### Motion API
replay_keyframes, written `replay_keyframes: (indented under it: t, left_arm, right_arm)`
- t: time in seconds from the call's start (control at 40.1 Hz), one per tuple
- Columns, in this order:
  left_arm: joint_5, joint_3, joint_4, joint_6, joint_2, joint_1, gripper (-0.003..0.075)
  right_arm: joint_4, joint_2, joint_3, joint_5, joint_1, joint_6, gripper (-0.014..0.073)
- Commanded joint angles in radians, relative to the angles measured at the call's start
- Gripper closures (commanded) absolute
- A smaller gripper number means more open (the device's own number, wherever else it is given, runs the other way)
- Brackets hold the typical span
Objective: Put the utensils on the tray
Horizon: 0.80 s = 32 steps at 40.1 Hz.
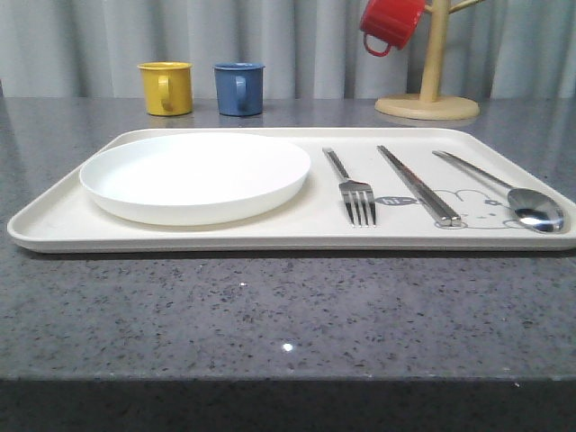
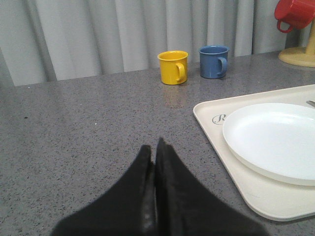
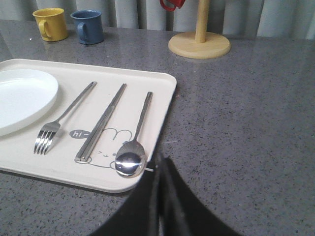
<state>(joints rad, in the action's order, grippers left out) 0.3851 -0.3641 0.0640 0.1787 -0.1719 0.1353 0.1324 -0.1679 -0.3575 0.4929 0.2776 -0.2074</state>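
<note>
The cream tray (image 1: 63,211) lies on the grey table. On it rest a round white plate (image 1: 194,175) at the left, then a silver fork (image 1: 354,191), a pair of metal chopsticks (image 1: 418,184) and a long spoon (image 1: 522,203) at the right. The right wrist view has the fork (image 3: 56,125), chopsticks (image 3: 101,123) and spoon (image 3: 133,152) side by side over the rabbit drawing. My left gripper (image 2: 153,147) is shut and empty over bare table beside the tray (image 2: 231,162). My right gripper (image 3: 161,160) is shut and empty just off the tray's corner, near the spoon bowl.
A yellow mug (image 1: 166,87) and a blue mug (image 1: 239,87) stand behind the tray. A wooden mug tree (image 1: 428,85) with a red mug (image 1: 389,23) hanging on it stands at the back right. Grey curtains close off the far side.
</note>
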Motion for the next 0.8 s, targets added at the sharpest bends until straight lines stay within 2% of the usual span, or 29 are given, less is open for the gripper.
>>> replay_keyframes:
  t: [0.0,0.773]
  left_arm:
    - [-0.085,-0.030,0.010,-0.001,-0.010,-0.001,0.0738]
    - [-0.099,-0.001,0.010,-0.001,0.012,-0.005,0.0738]
  right_arm:
    - [0.020,-0.010,-0.024,-0.086,-0.001,0.010,0.0662]
    - [0.020,-0.010,-0.024,-0.086,-0.001,0.010,0.0662]
